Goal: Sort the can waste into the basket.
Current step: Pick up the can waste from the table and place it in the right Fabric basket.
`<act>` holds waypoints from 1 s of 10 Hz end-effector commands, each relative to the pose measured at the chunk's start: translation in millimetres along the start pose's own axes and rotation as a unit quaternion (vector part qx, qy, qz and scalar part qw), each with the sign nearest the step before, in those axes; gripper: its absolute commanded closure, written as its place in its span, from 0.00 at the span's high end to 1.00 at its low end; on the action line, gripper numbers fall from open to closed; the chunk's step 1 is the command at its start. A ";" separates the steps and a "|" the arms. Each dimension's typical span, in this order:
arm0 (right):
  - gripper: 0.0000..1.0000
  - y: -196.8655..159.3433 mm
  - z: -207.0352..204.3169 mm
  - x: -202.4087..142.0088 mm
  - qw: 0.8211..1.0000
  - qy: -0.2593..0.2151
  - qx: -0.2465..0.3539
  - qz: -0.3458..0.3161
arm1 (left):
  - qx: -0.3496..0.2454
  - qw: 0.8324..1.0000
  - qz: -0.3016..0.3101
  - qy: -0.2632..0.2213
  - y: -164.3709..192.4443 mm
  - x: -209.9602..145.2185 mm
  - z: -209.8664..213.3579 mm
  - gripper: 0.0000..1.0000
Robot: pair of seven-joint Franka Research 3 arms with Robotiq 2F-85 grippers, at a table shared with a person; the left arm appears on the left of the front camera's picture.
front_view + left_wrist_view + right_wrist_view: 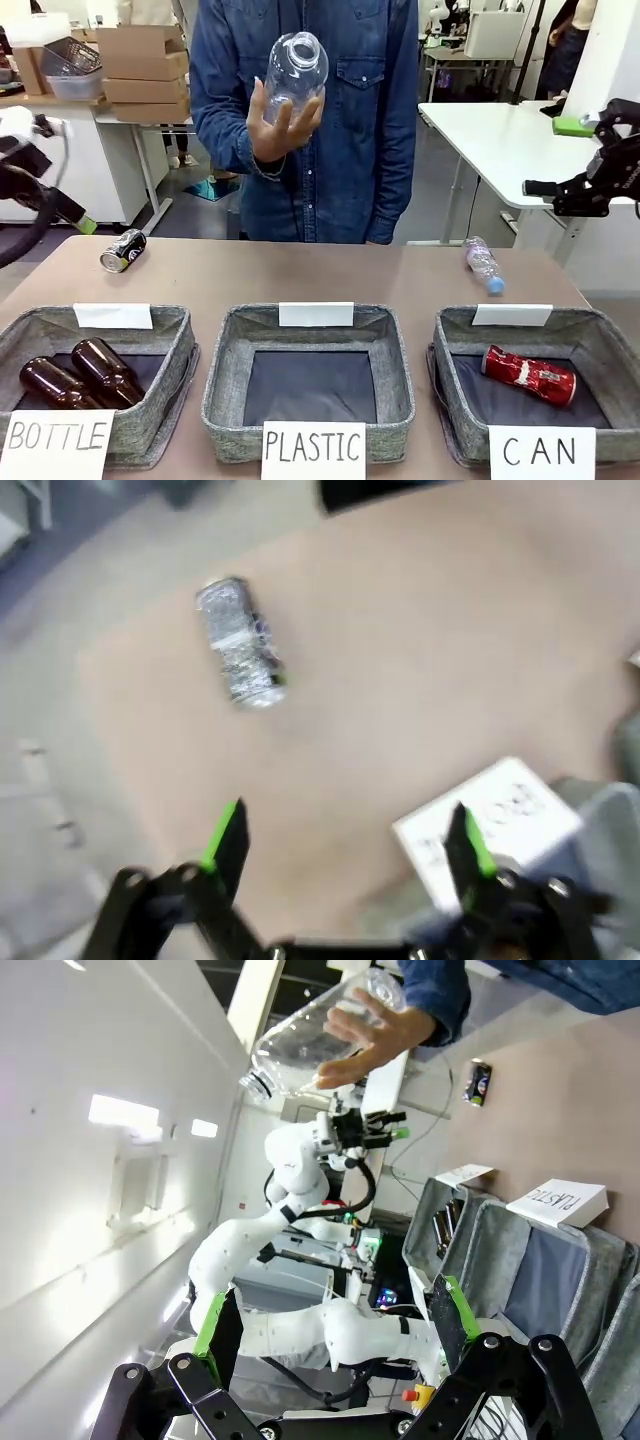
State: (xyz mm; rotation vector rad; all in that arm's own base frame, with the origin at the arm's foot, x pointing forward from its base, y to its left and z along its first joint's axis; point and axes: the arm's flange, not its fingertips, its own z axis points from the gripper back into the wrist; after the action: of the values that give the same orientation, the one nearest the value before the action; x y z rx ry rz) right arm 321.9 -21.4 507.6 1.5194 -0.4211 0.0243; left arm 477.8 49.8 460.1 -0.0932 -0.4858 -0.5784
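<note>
A dark can (123,250) with a silver end lies on its side at the table's far left. In the left wrist view the dark can (240,658) lies ahead of my open left gripper (348,835), apart from its fingers. In the front view the left gripper (78,218) hovers, blurred, just left of that can. The red dented can (528,375) lies inside the grey CAN basket (610,345) at the front right. My right gripper (332,1318) is open and holds nothing; it hangs high at the right edge (560,190), off the table.
A person at the far side holds a clear plastic bottle (295,70) up in one hand. Another clear bottle (483,264) lies at the table's far right. The PLASTIC basket (225,375) stands in the middle; the BOTTLE basket (175,345) at the left holds two brown bottles (80,375).
</note>
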 end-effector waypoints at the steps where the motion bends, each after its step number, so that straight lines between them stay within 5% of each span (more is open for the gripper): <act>1: 1.00 4.7 0.8 -0.4 1.000 0.005 -0.001 -0.008 | 0.129 0.990 0.041 0.036 21.7 12.5 -11.5 1.00; 2: 1.00 4.7 0.8 -0.4 1.000 0.005 -0.001 -0.008 | 0.000 1.000 0.000 0.000 0.0 0.0 0.0 1.00; 4: 1.00 4.7 0.8 -0.4 1.000 0.005 -0.001 -0.008 | 0.000 1.000 0.000 0.000 0.0 0.0 0.0 1.00; 5: 1.00 4.7 0.8 -0.4 1.000 0.005 -0.001 -0.008 | 0.048 0.999 -0.007 0.011 6.8 7.6 -14.6 1.00; 6: 1.00 4.7 0.8 -0.4 1.000 0.005 -0.001 -0.008 | 0.031 0.997 0.063 0.045 31.2 25.7 -38.7 1.00; 8: 1.00 4.7 0.8 -0.4 1.000 0.005 -0.001 -0.008 | -0.066 0.993 0.061 0.075 59.7 52.5 -77.9 1.00; 10: 1.00 4.7 0.8 -0.4 1.000 0.005 -0.001 -0.008 | -0.089 0.986 0.096 0.107 88.7 74.3 -119.0 1.00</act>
State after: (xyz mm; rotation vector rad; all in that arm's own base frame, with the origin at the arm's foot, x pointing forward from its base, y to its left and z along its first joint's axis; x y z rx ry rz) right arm 321.9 -21.2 507.5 1.5178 -0.4205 0.0245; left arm 597.9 51.5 385.3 -0.2077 -0.2466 -0.4716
